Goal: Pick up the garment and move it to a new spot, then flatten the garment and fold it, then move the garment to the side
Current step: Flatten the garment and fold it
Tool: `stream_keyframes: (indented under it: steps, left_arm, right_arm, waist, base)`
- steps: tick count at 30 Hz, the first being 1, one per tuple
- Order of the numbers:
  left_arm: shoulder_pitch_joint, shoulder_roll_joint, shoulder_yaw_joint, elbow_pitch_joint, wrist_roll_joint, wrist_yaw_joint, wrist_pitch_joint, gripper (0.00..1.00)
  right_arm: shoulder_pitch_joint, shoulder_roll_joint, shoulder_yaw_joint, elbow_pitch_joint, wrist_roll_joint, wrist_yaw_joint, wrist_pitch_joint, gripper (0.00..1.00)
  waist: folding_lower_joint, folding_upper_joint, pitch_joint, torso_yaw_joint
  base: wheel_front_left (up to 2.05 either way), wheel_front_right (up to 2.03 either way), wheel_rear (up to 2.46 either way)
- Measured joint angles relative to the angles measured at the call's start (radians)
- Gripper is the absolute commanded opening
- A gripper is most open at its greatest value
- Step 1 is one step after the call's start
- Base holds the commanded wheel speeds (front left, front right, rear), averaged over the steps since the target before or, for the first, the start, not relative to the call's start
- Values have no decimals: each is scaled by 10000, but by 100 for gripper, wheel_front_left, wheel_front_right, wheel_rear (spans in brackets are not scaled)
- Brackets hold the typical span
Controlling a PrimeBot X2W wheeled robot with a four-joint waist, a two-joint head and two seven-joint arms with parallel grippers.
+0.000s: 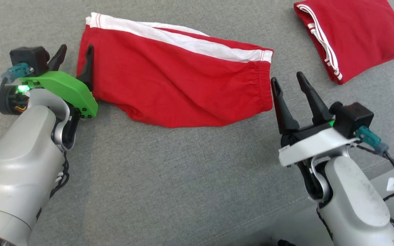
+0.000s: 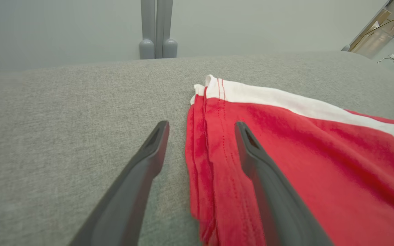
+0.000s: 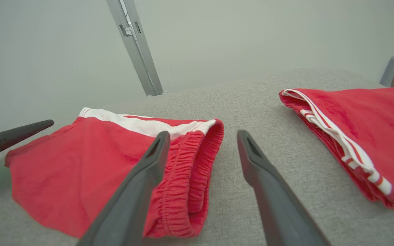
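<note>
Grey upholstery (image 1: 183,177) carries two red garments (image 1: 169,89) (image 1: 357,34); two grippers (image 1: 76,46) (image 1: 286,76) stand splayed.

Silver arms (image 1: 19,164) — green wrist plate (image 1: 63,90)

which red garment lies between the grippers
The red shorts with the broad white band, spread flat; the folded red garment with thin stripes lies apart.

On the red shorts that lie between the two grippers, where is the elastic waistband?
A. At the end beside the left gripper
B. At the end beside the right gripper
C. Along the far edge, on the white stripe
B: the gathered waistband runs down the end of the red shorts that lies beside the open right gripper.
</note>
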Motion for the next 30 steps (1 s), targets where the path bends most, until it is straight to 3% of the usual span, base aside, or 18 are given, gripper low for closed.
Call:
stream_keyframes:
  steps: [9,21,22,23,30]
  left_arm:
    - [401,-42,-316,234,102,169,391,100]
    - [410,-132,-347,1133,-257,405,1597,100]
    - [405,-142,-326,1164,-324,372,1693,69]
    - [405,-144,-326,1179,-345,336,1718,0]
    - [794,-447,-349,1043,-410,291,1373,0]
  right_arm:
    - [1780,458,-221,-1419,-1616,0,134,100]
    - [2372,639,-318,-2042,-2092,0,117,100]
    - [2403,646,-336,-2067,-2096,0,115,100]
    - [2420,656,-345,-2080,-2104,0,115,100]
    - [2460,690,-554,-2125,-2109,0,102,100]
  waist:
    - [0,0,-330,-49]
    - [0,0,-354,-748]
    - [0,0,-353,-779]
    - [0,0,-358,-791]
    - [0,0,-523,-544]
  base:
    - [0,0,0]
    - [0,0,0]
    - [0,0,0]
    - [0,0,0]
    - [0,0,0]
